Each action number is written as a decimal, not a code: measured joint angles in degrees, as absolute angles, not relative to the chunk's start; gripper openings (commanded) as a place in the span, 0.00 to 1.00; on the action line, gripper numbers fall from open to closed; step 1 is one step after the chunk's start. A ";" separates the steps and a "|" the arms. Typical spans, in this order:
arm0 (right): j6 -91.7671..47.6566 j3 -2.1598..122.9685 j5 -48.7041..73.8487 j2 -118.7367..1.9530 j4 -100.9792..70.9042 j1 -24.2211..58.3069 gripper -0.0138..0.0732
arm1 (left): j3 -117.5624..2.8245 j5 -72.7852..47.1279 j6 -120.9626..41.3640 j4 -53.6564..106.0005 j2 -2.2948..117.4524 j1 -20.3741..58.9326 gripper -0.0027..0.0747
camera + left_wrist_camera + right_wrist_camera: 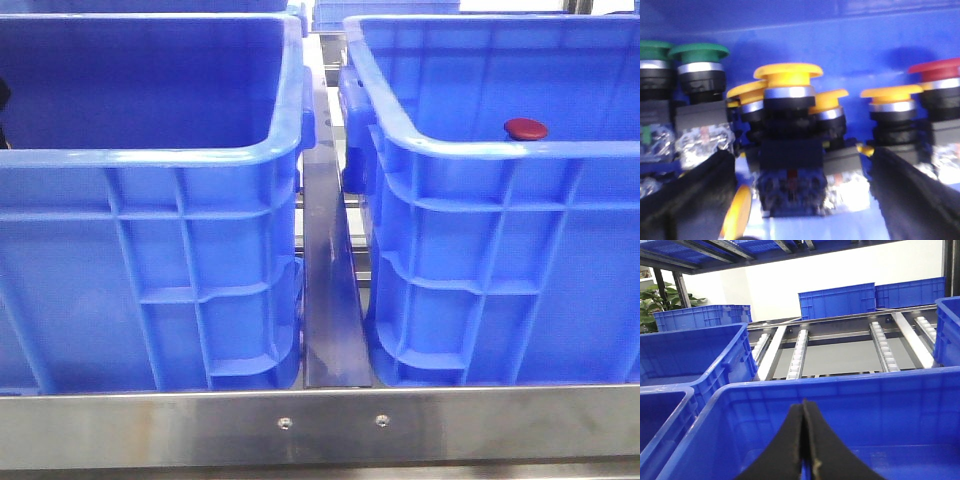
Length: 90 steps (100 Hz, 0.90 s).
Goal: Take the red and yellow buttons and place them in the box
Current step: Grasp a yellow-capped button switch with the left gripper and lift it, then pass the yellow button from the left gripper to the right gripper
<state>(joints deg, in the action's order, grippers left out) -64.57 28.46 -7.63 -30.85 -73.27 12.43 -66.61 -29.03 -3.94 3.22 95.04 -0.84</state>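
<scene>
glossy plastic box (pixel 500 260), brushed metal rail (pixel 320 425)

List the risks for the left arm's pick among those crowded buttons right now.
1. The left gripper stands open around a yellow button, but other yellow-capped buttons press against it on both sides; closing may catch or drag a neighbour.
2. A yellow cap lies tilted beside one finger and could jam the closure.
3. Green buttons and a red button stand close by; a drifting approach might knock them over.
</scene>
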 measured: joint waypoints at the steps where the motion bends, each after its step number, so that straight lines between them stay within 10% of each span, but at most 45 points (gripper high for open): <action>1: -64.57 28.46 -7.63 -30.85 -73.27 12.43 0.08 | -66.71 -29.05 -3.94 3.08 95.23 -0.84 0.72; 26: -64.66 28.46 -7.63 -30.85 -73.37 12.43 0.08 | -66.70 -27.85 -3.94 2.50 96.65 -0.84 0.64; 61: -64.66 28.46 -7.63 -30.85 -73.37 12.43 0.08 | -66.70 -27.80 -3.94 2.23 96.65 -0.84 0.01; 90: -64.66 28.46 -7.63 -30.85 -73.37 12.43 0.08 | -66.70 -29.26 -3.94 3.34 90.62 -0.47 0.01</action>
<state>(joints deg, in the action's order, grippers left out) -64.66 28.46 -7.63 -30.85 -73.37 12.43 -66.70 -29.26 -3.94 3.34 90.62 -0.47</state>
